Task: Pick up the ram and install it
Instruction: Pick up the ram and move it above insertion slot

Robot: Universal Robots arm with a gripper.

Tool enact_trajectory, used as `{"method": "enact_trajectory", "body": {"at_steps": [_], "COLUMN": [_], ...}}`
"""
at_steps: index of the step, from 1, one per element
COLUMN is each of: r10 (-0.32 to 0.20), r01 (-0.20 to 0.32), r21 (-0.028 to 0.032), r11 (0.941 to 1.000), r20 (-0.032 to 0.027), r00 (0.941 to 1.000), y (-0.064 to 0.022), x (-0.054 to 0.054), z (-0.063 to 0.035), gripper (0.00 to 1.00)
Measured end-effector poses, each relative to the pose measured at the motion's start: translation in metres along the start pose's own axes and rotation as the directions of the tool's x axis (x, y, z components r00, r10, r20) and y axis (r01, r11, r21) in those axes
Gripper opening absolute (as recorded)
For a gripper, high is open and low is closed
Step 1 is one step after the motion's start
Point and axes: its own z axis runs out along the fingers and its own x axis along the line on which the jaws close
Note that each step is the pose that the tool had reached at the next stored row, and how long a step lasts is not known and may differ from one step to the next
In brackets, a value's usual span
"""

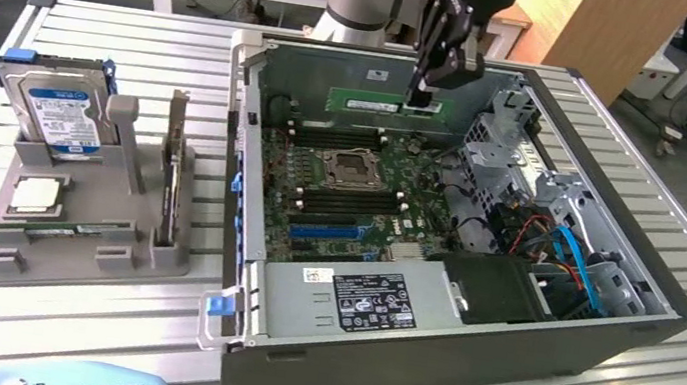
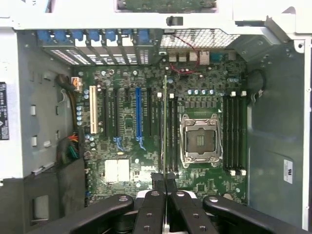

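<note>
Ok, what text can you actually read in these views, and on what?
"UNIVERSAL ROBOTS": on the blue pendant.
Drive label: too small to read.
Power supply label: too small to read.
Ram label: too small to read.
Case label, wrist view: blurred, unreadable.

Bright, even light is spread over the slatted table (image 1: 71,316); sheen is caught on its slats, soft shadow is pooled inside the computer case (image 1: 427,366).
</note>
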Motion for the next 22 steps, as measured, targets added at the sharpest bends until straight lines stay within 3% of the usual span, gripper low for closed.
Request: {"method": "enact_trajectory", "body": {"at_steps": [7,22], "r10": [0.000,0.000], "r01": [0.000,0.000], "r21": [0.0007,0.0021], "r11": [1.0000,1.0000], "r20": [0.0001,-0.0002], "r00": [1.0000,1.0000], "y": [0.0000,-0.0006], "x": [-0.001,0.000], "z": [0.0020,0.0236], "gripper": [0.11,0.11]}}
